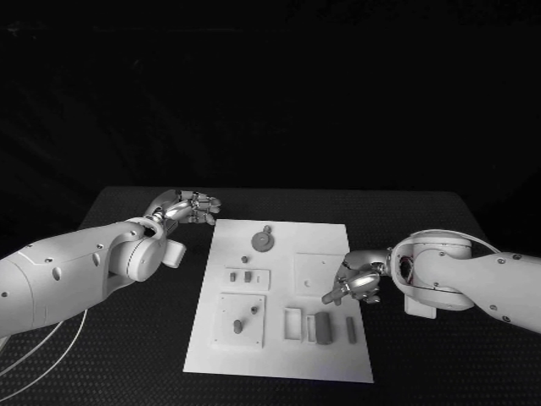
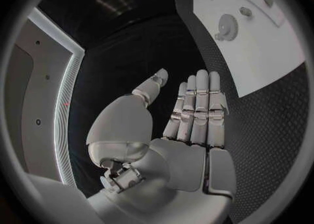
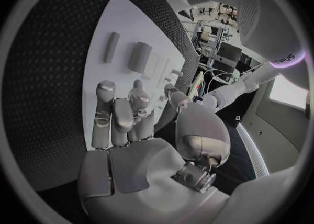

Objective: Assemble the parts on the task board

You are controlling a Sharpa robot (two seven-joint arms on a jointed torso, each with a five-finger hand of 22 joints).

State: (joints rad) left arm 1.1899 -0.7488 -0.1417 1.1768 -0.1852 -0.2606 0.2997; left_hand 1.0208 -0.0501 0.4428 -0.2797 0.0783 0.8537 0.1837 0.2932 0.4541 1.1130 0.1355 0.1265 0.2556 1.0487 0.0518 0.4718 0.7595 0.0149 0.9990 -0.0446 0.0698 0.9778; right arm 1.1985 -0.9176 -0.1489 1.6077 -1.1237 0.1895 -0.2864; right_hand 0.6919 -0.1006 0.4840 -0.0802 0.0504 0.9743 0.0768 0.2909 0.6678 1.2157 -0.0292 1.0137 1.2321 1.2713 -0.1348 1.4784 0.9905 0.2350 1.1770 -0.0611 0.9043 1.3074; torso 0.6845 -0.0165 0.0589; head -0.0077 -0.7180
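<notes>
Across the middle of the head view, the task board (image 1: 283, 296) lies on the black counter (image 1: 417, 211). Grey parts (image 1: 322, 326) sit at its lower centre, and a round piece (image 1: 262, 240) near its top. At the frame's left, the left hand (image 1: 188, 207) hovers off the board's upper corner, holding nothing. At right, the right hand (image 1: 356, 283) hangs over the board's edge, its fingers (image 1: 339, 296) loosely apart and empty.

From the left wrist, fingers (image 2: 199, 109) stand straight together, thumb apart, above textured counter; the board shows at upper right.

From the right wrist, half-curled fingers (image 3: 121, 114) hover above the parts lying flat. A careless descent could shift them or shove the unclamped board across the counter. Dark surroundings give strong contrast.
</notes>
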